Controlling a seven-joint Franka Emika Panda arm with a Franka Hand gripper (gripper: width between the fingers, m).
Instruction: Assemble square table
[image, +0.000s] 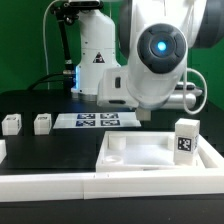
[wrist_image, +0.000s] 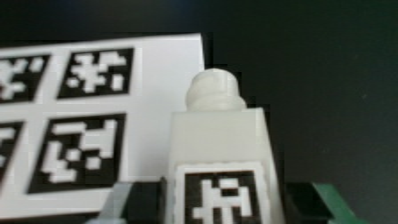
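In the wrist view a white leg post (wrist_image: 224, 150) with a black-and-white tag and a rounded screw tip stands between the jaws, and my gripper (wrist_image: 222, 206) is shut on it. One finger (wrist_image: 331, 203) shows on each side of the post. In the exterior view the arm's wrist housing (image: 152, 55) hides the gripper and most of this post. The square table's white slab (image: 150, 160), with raised corner sockets, lies at the front. A tagged leg post (image: 185, 140) stands upright on the slab's right side. Two more leg posts (image: 12, 123) (image: 42, 123) stand at the exterior view's left.
The marker board (image: 97, 120) lies flat on the black worktop behind the slab; in the wrist view the marker board (wrist_image: 80, 110) lies under and beside the held post. The arm's white base (image: 95, 55) stands at the back.
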